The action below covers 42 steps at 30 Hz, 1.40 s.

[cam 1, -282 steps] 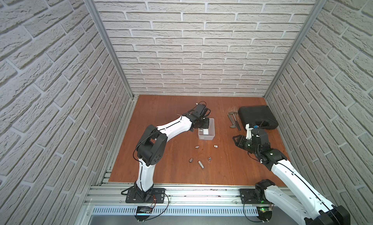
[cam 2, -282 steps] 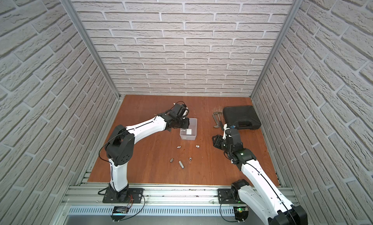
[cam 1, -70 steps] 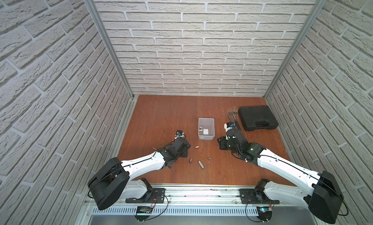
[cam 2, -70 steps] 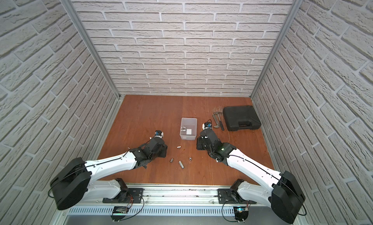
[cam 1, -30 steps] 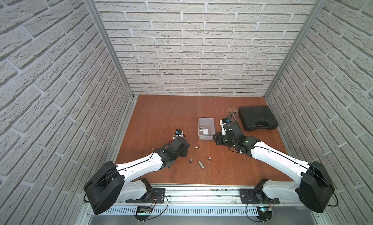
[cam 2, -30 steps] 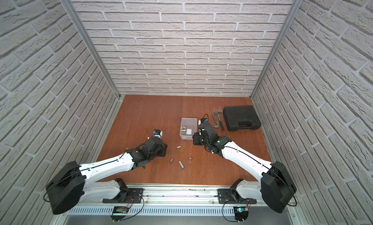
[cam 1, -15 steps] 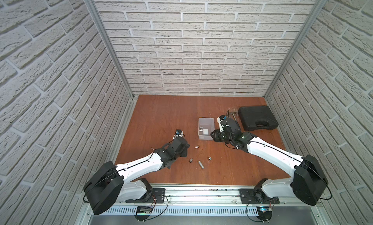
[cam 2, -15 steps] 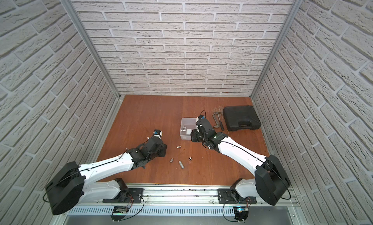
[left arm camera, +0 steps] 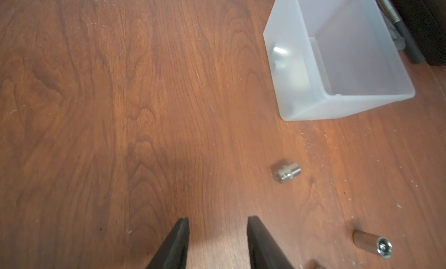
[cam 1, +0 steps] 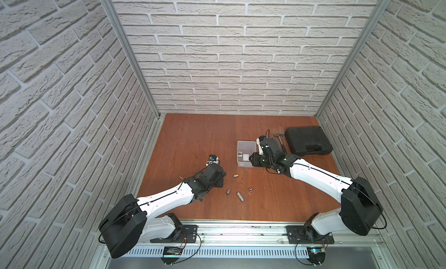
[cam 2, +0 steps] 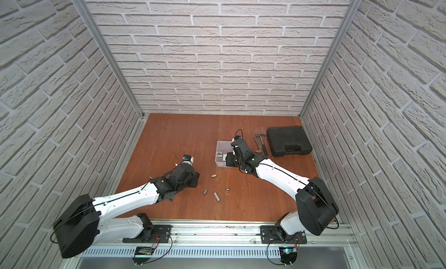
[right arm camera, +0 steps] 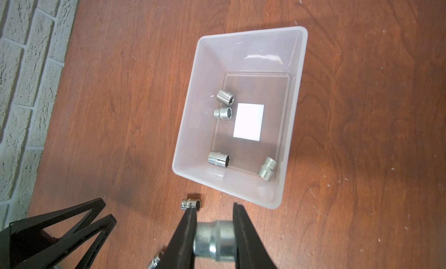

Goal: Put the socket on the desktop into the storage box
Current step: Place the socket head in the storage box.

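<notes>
My right gripper (right arm camera: 214, 207) is shut on a silver socket (right arm camera: 214, 241), held crosswise between the two black fingers. It hovers just short of the near wall of the pale storage box (right arm camera: 188, 110), at the box's right front corner in both top views (cam 1: 254, 159) (cam 2: 229, 160). Several sockets lie inside the storage box (cam 1: 246, 142) around a white square. More sockets lie loose on the desktop (cam 1: 193, 139): a short one (left arm camera: 286, 172) (cam 1: 235, 182), a long one (left arm camera: 372, 243) (cam 1: 240, 196) and two small ones (cam 1: 228, 191) (cam 1: 251, 189). My left gripper (left arm camera: 218, 219) (cam 1: 220, 180) is open and empty, low over the board left of them.
A black plastic case (cam 1: 307, 141) (cam 2: 288, 141) lies at the back right, with hand tools (cam 1: 281, 142) (cam 2: 260, 144) between it and the box. Brick walls close in the board on three sides. A metal rail runs along the front edge.
My right gripper has picked the socket up off the desktop and brought it to the storage box's right front corner. The left arm has drawn back from the box.
</notes>
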{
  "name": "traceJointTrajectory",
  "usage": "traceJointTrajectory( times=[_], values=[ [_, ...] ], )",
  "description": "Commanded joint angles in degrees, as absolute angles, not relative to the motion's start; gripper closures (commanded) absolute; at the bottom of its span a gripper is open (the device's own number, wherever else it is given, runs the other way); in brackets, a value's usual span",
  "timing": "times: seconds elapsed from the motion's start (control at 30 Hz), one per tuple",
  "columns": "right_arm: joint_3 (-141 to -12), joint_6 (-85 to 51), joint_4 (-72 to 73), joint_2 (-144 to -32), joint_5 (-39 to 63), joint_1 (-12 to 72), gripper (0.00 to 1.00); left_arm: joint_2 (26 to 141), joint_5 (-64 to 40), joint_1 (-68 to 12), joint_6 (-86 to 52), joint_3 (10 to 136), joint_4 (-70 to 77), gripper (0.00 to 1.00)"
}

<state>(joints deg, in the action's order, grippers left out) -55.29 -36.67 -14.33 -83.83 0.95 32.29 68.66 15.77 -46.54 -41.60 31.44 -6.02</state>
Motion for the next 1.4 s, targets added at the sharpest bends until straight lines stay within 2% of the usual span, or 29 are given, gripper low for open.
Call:
traceJointTrajectory(
  times=[0.0, 0.97, 1.37],
  values=[
    [-56.71, -35.71, -12.38, -84.01, 1.27, 31.73, 0.98, 68.13, 15.56, -46.06, -40.83, 32.83, -5.71, 0.54],
    [-66.07, -33.22, -13.79, -96.44, 0.29, 30.76, 0.97, 66.67, 15.2, -45.88, -40.98, 31.93, -5.89, 0.55],
    [-67.24, -32.59, -12.7, -99.22, 0.39, 30.58, 0.71, 65.84, 15.38, -45.89, -41.05, 31.97, -5.71, 0.54]
  ],
)
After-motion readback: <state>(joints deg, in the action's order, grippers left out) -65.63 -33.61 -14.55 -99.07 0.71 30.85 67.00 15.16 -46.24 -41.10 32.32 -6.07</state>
